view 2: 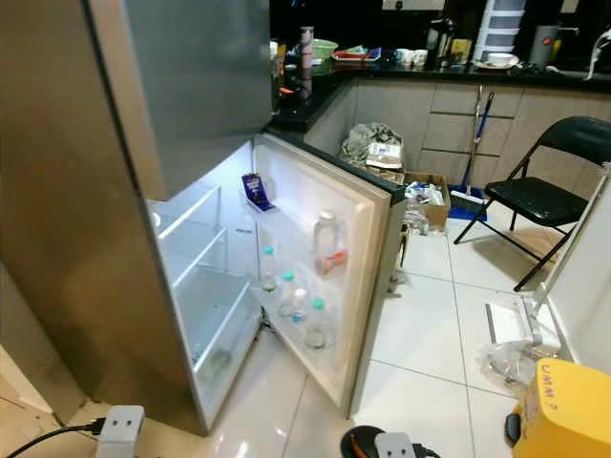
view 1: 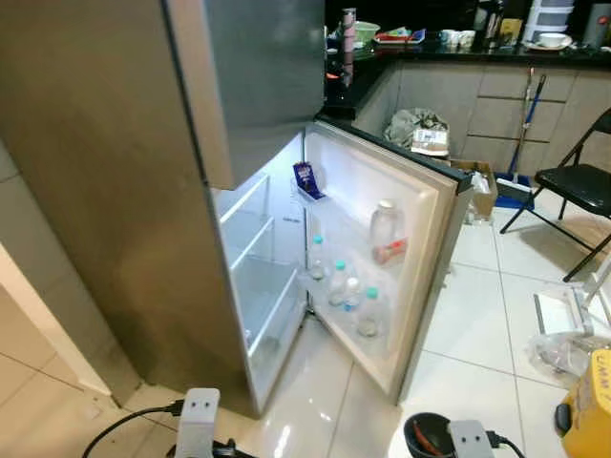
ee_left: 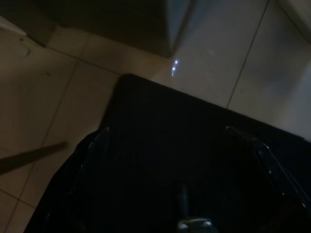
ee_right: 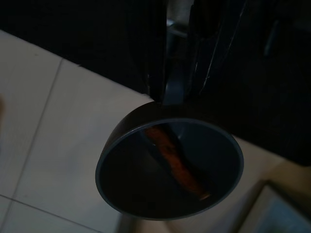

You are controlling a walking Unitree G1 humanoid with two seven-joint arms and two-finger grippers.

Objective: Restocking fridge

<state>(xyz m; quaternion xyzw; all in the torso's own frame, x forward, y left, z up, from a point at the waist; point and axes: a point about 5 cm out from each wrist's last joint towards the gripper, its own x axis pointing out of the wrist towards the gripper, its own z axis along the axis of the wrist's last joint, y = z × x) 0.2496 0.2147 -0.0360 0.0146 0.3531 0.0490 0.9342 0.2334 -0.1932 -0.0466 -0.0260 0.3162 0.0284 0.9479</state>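
The steel fridge (view 1: 115, 191) stands with its lower door (view 1: 420, 248) swung wide and the inside lit. Several small water bottles (view 1: 368, 310) stand in the door's bottom rack, a larger bottle (view 1: 384, 229) above them, and a blue packet (view 1: 305, 179) in the top rack. The glass shelves (view 1: 263, 286) look bare. My right gripper (ee_right: 172, 94) hangs low over the floor tiles, shut on the rim of a dark bowl (ee_right: 170, 170) that holds an orange strip (ee_right: 175, 162); the bowl (view 1: 428, 434) sits at the bottom edge of the eye views. My left gripper (ee_left: 175, 145) hangs in deep shade.
A black folding chair (view 1: 578, 181) stands to the right. A mop (view 1: 520, 143), a cardboard box (view 1: 477, 186) and a bag (view 1: 417, 129) lean by the cabinets under a cluttered counter (view 1: 458, 48). A yellow box (view 1: 592, 405) and plastic clutter (view 1: 563, 320) lie at right.
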